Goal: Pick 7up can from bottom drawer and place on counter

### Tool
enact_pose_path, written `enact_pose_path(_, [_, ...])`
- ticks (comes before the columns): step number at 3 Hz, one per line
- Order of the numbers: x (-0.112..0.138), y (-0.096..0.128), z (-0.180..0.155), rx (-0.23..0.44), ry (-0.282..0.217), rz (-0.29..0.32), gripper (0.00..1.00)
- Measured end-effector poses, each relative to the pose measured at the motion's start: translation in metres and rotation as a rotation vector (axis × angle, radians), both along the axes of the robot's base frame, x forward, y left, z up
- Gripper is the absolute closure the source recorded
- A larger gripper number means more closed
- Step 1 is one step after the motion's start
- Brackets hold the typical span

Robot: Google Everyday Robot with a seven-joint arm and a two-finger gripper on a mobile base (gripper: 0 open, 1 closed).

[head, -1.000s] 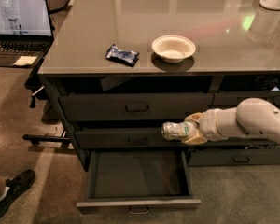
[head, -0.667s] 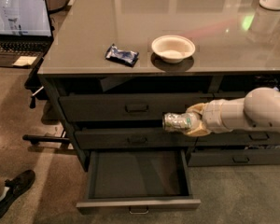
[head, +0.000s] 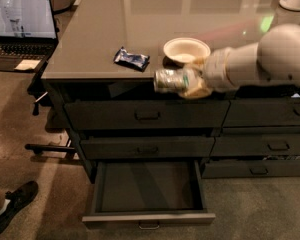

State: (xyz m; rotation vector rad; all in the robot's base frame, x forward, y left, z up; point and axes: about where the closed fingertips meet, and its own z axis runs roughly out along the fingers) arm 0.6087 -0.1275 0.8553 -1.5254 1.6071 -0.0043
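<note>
While clamped on the sideways 7up can (head: 168, 80), the hand (head: 191, 82) hangs at the tabletop's (head: 90, 59) near edge, presumably to clear it.

Count of items, one view.
- 7up can (head: 170, 80): 1, lying sideways in the gripper.
- gripper (head: 187, 81): 1, at the front edge of the counter (head: 90, 44), fingers clamped on the can.
- counter: 1.
- white bowl (head: 186, 49): 1.
- blue snack packet (head: 132, 58): 1.
- laptop (head: 22, 24): 1.
- drawers: 6 visible, in two columns of 3. Only 1 is pulled out, the bottom drawer (head: 147, 218) of the left column.
- shoe (head: 12, 204): 1.
</note>
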Motion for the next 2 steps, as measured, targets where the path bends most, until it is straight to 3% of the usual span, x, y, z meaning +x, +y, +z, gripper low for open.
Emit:
enact_pose_path(1, [0.012,0.045,0.047,0.044,-0.051,0.044,1.00])
enact_pose_path(2, [0.026,0.084,0.068,0.081,-0.078,0.016,1.00])
